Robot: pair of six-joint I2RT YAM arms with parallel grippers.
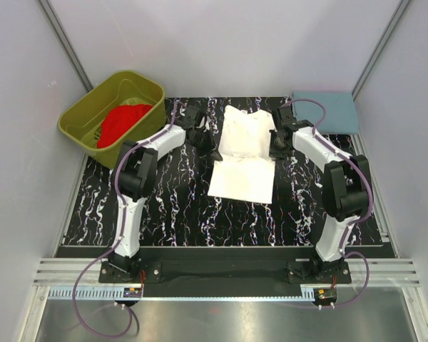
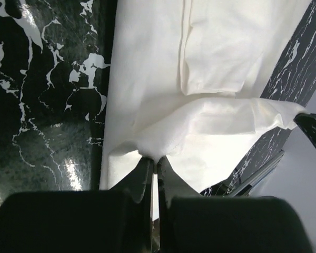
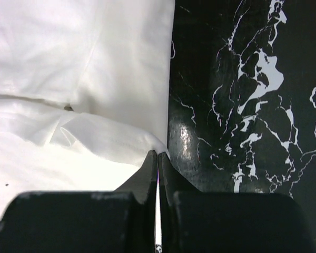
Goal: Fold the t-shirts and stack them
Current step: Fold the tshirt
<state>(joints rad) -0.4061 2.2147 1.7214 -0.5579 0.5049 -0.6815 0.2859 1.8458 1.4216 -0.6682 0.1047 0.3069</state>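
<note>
A white t-shirt (image 1: 244, 153) lies on the black marbled table, its near half raised and being folded over. My left gripper (image 1: 203, 144) is shut on the shirt's left edge; in the left wrist view the pinched cloth (image 2: 163, 142) bunches at the gripper (image 2: 157, 161). My right gripper (image 1: 277, 144) is shut on the shirt's right edge; in the right wrist view the cloth (image 3: 95, 132) meets the gripper (image 3: 157, 155). A red t-shirt (image 1: 121, 121) lies crumpled in the olive-green tub (image 1: 93, 107) at the far left. No chest mark shows.
A blue-grey mat (image 1: 324, 110) lies at the far right corner of the table (image 1: 164, 214). The enclosure's grey walls stand on both sides and behind. Metal rails run along the near edge by the arm bases.
</note>
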